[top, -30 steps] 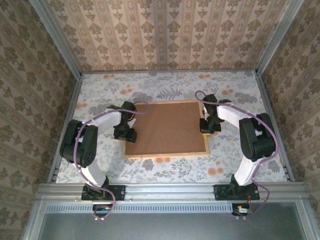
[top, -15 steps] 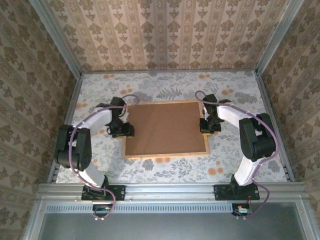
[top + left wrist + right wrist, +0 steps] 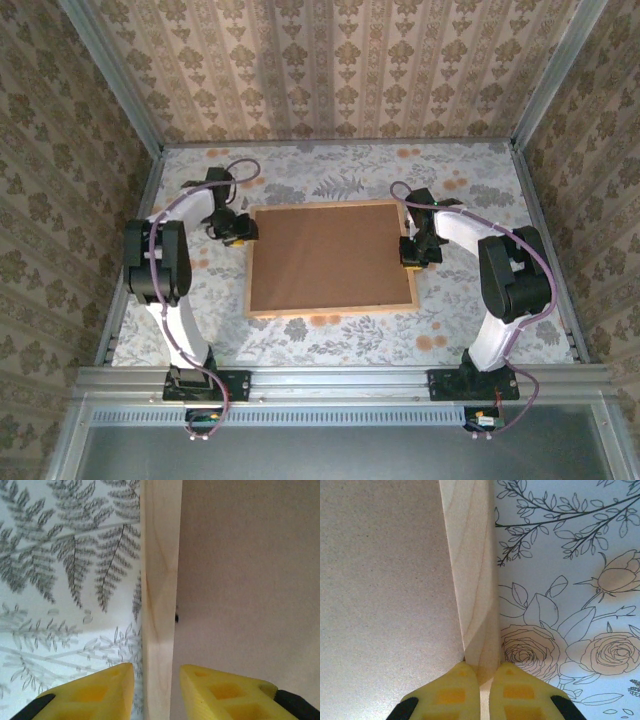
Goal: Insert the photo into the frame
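Observation:
The frame (image 3: 331, 309) lies back-up on the table, its brown board (image 3: 330, 255) facing up inside thin light wood moulding. The photo is hidden. My left gripper (image 3: 240, 230) is at the frame's left edge near the far corner. In the left wrist view its yellow fingers (image 3: 100, 692) straddle the moulding (image 3: 160, 580) with a small gap on each side, so this gripper (image 3: 156, 690) is open. My right gripper (image 3: 412, 252) is at the right edge. In the right wrist view it (image 3: 485, 690) is shut on the right moulding (image 3: 470, 555).
The table (image 3: 330, 170) wears a floral cloth and is walled in by patterned panels with metal posts at the back and sides. A metal rail (image 3: 330, 380) carrying both arm bases runs along the near edge. Cloth shows all round the frame.
My left arm has swung from the middle of the frame's left edge up toward its far-left corner, and its jaws have narrowed round the moulding. The right arm and the frame have stayed put.

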`<state>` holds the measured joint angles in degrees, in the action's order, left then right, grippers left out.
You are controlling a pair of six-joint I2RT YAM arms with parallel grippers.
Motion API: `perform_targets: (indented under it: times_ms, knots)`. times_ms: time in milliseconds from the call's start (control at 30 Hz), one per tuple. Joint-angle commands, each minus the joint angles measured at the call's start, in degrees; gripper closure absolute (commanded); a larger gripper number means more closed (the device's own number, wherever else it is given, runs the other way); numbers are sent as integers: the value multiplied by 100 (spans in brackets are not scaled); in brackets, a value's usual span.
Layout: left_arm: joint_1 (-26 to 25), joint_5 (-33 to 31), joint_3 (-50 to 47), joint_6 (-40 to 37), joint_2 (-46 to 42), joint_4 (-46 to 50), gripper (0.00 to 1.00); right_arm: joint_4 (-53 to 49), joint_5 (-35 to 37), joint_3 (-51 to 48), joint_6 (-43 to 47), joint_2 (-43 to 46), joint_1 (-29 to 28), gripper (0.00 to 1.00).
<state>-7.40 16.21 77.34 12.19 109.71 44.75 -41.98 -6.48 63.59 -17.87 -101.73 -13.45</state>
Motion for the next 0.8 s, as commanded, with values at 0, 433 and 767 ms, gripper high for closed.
perform_targets:
  times_ms: [0, 433, 767]
  knots:
    - [21, 121, 256, -122, 198, 188, 62, 163, -80, -8, 54, -105, -71, 96]
    - [-38, 89, 396, -170, 605, 173, 63, 189, -108, -24, 58, -154, -26, 96]
    - [4, 49, 575, -102, 788, 193, 65, 216, -119, -40, 55, -145, -26, 96]
